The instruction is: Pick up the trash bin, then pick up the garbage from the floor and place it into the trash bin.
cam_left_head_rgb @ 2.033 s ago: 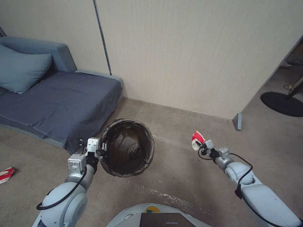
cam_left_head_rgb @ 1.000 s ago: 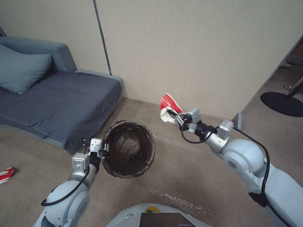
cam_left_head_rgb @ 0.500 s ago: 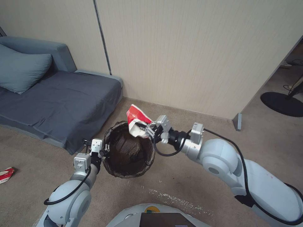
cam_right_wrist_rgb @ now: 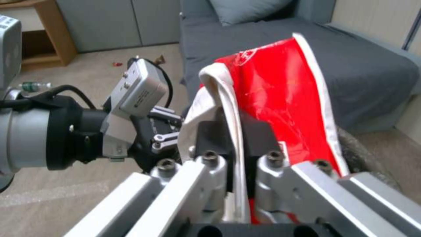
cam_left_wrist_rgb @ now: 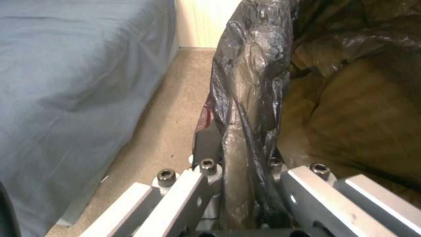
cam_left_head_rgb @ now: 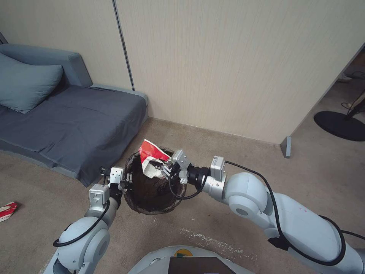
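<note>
A beige carpet (cam_left_head_rgb: 228,205) covers the floor in front of a pale panelled wall (cam_left_head_rgb: 235,64), and a low grey sofa (cam_left_head_rgb: 72,121) with a blue-grey cushion (cam_left_head_rgb: 26,85) stands on the far left against that wall. To the far right the room opens past a partition edge onto a dark round base (cam_left_head_rgb: 340,125) on the floor.

The trash bin (cam_left_head_rgb: 140,199), lined with a dark translucent bag, sits near the middle of the head view, just right of the sofa's near corner. The left gripper (cam_left_head_rgb: 125,182) is at the bin's left rim. In the left wrist view its fingers (cam_left_wrist_rgb: 206,144) are clamped on the rim and the folded bag liner (cam_left_wrist_rgb: 250,98), with one finger outside the rim and the other inside, and the carpet and sofa side lie beyond.

The right arm reaches across from the right, and the right gripper (cam_left_head_rgb: 164,168) is over the far part of the bin's opening. It grips a crumpled red-and-white snack packet (cam_left_head_rgb: 150,156), which sticks up and to the left above the rim. In the right wrist view the dark pads (cam_right_wrist_rgb: 259,135) pinch the white fold of the packet (cam_right_wrist_rgb: 272,98), and the red face spreads beyond them; the left gripper (cam_right_wrist_rgb: 169,133) shows further off in that view, with the sofa behind it.

Another red-and-white packet (cam_left_head_rgb: 7,211) lies on the carpet at the far left edge, well apart from the bin. A small green-labelled bottle (cam_right_wrist_rgb: 33,86) lies on the floor in the distance in the right wrist view.
</note>
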Controlling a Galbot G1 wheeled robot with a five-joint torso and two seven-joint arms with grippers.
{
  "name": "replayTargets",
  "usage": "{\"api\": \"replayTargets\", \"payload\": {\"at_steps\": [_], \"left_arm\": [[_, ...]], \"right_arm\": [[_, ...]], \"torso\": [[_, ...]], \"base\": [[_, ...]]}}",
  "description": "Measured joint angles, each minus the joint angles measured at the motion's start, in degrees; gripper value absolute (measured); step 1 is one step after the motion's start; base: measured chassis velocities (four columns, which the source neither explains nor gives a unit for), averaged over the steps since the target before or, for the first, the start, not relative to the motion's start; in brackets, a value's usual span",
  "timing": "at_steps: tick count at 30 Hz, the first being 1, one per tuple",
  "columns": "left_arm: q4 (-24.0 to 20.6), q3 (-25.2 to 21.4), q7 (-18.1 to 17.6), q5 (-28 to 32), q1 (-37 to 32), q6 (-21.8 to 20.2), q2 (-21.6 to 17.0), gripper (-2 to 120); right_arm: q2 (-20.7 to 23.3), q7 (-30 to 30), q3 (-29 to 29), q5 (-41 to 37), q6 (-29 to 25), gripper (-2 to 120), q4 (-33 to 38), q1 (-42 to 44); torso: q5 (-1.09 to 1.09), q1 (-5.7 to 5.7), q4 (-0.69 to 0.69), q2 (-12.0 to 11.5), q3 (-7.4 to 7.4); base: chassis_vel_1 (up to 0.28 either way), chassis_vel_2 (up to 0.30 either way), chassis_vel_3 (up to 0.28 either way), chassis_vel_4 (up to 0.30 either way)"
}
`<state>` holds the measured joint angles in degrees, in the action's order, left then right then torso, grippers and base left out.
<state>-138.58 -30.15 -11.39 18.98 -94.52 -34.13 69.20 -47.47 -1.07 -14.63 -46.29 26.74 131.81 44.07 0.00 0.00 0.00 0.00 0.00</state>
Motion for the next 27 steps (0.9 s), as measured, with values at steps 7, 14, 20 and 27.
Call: {"api": "replayTargets", "payload": {"at_steps": [7, 14, 20, 27], "left_arm": [[0.0, 0.0, 0.0, 0.1, 0.1, 0.0, 0.0, 3], [-0.2, -0.1, 0.0, 0.2, 0.1, 0.0, 0.0, 3], [-0.1, -0.1, 0.1, 0.2, 0.1, 0.0, 0.0, 3], [-0.1, -0.2, 0.1, 0.4, 0.3, 0.0, -0.1, 3]], "right_arm": [[-0.5, 3.1, -1.9, 0.4, 1.0, 29, -0.2, -0.2], [-0.6, 4.0, -2.0, 0.7, 1.2, 53, 0.0, 0.4], [-0.2, 4.0, 0.0, 0.8, 1.2, 78, 0.6, 2.5], [1.2, 3.8, 6.7, -0.1, 0.8, 99, 2.5, 5.0]], "torso": [[0.0, 0.0, 0.0, 0.0, 0.0], [0.0, 0.0, 0.0, 0.0, 0.0], [0.01, 0.0, 0.0, 0.0, 0.0], [0.01, 0.0, 0.01, 0.0, 0.0]], "base": [[0.0, 0.0, 0.0, 0.0], [0.0, 0.0, 0.0, 0.0], [0.0, 0.0, 0.0, 0.0], [0.0, 0.0, 0.0, 0.0]]}}
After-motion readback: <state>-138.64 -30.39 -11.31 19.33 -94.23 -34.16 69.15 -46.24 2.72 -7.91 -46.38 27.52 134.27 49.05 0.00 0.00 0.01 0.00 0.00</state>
